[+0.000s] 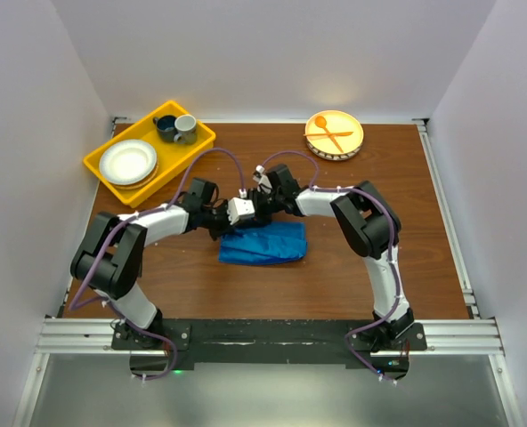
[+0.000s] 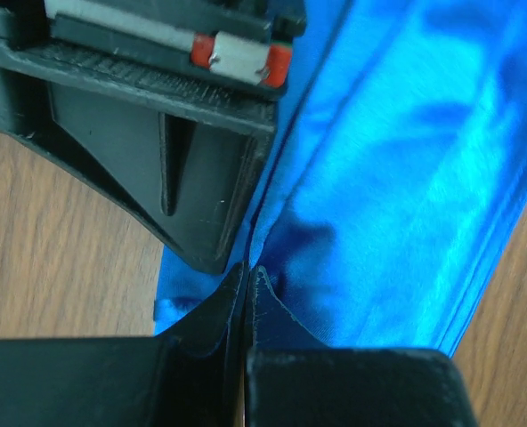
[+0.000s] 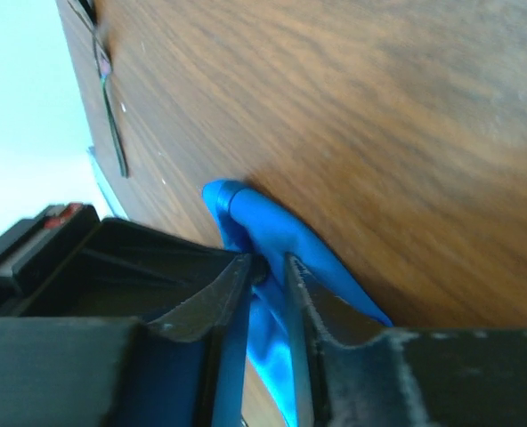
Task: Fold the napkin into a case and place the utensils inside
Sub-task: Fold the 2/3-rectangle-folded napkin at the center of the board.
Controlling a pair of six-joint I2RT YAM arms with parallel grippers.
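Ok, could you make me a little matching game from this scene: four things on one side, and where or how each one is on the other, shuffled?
Things:
1. napkin
2. yellow tray
3. orange spoon and fork
4. left gripper

Places or states:
A. on the round plate at the far right of the table
B. closed on the napkin
C. folded, in the middle of the table
D. far left corner, holding a white plate and two cups

Pairs: 1-C, 2-D, 3-A, 4-B.
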